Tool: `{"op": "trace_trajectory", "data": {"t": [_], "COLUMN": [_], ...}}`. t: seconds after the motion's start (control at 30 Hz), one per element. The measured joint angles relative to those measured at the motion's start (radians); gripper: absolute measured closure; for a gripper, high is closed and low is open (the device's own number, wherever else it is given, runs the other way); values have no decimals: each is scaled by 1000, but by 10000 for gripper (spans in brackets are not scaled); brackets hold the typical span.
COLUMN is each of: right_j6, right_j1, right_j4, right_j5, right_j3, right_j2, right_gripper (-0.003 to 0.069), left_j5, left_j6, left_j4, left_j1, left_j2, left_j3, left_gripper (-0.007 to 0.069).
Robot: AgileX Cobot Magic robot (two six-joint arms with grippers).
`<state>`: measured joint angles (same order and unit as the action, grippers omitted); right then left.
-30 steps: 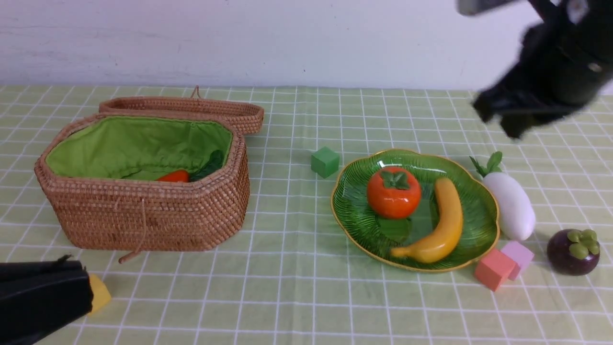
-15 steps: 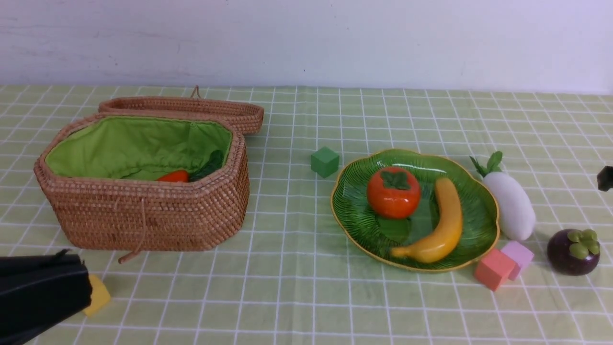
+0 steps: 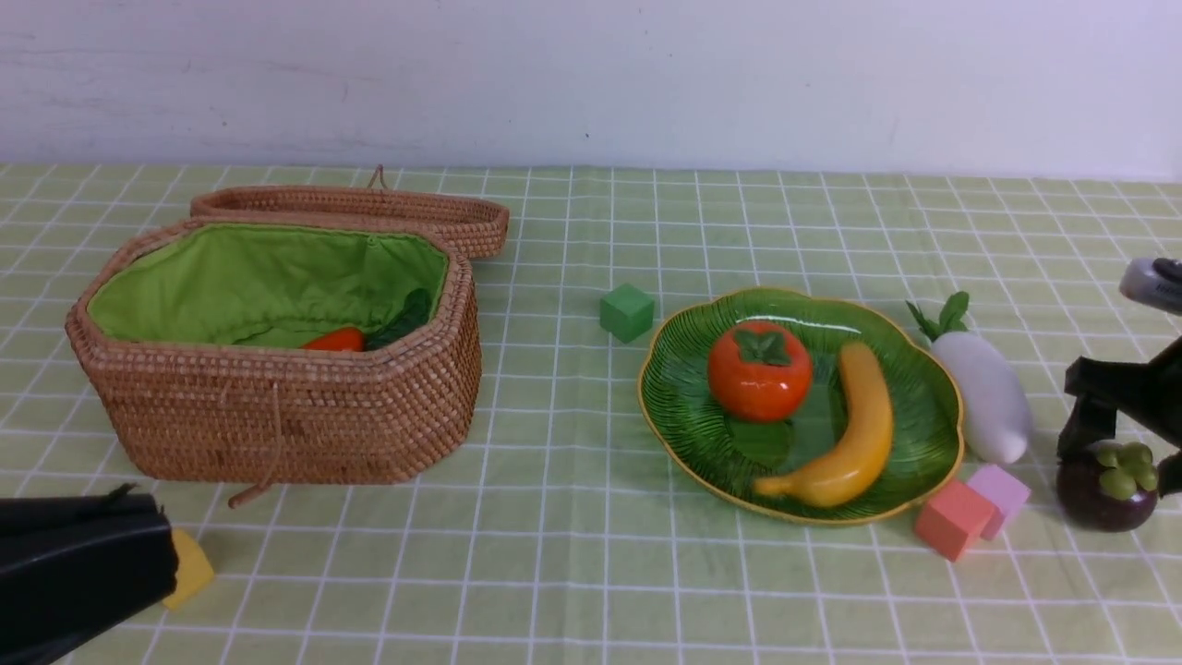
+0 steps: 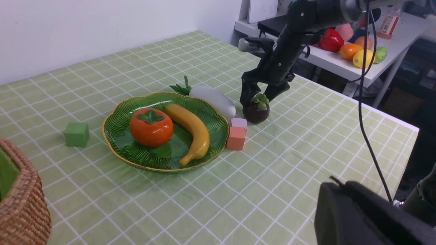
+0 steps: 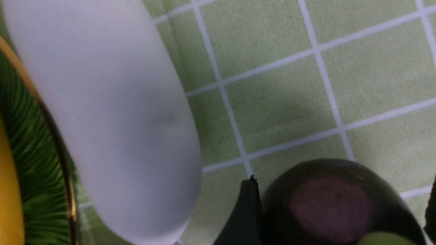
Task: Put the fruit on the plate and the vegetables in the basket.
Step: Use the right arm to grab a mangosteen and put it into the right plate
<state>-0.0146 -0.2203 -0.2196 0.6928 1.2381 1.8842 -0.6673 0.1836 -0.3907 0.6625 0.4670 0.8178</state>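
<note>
Purple mangosteen sits by the table's right edge, directly under the right gripper, jaws wide, one either side of it. Left gripper, closed, rests far off at the near-left corner.

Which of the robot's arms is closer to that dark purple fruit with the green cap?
Right. The right end effector stands open astride the mangosteen, a finger on each side. The left end effector is shut, far off beside the yellow cube.
</note>
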Motion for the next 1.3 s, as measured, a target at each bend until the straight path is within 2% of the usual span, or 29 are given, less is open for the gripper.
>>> {"op": "trace_trajectory", "data": {"t": [0.23,0.47,0.83,1.07,1.2,1.3], "right_j6": [15,15,29,57,60,60], "right_j1": [1,10,14,22,73,185], "right_j4": [1,6,4,-1,-25,-55], "right_j5": [1,1,72,156,208,237], "right_j3": [1,1,0,0,0,14], "right_j2": [46,47,11,-162,-274,-353], "right_gripper": [39,95,95,95,95,95], "left_j5": [4,2,-41,-65,-71,-71], "left_j6": [0,0,-1,-1,-1,-8], "left_j4": [0,0,25,29,40,62], "left_j1": [0,0,0,0,0,0], "left_j2": [0,0,0,0,0,0], "left_j3": [0,0,0,0,0,0], "left_gripper": [632,632,632,632,632,632]}}
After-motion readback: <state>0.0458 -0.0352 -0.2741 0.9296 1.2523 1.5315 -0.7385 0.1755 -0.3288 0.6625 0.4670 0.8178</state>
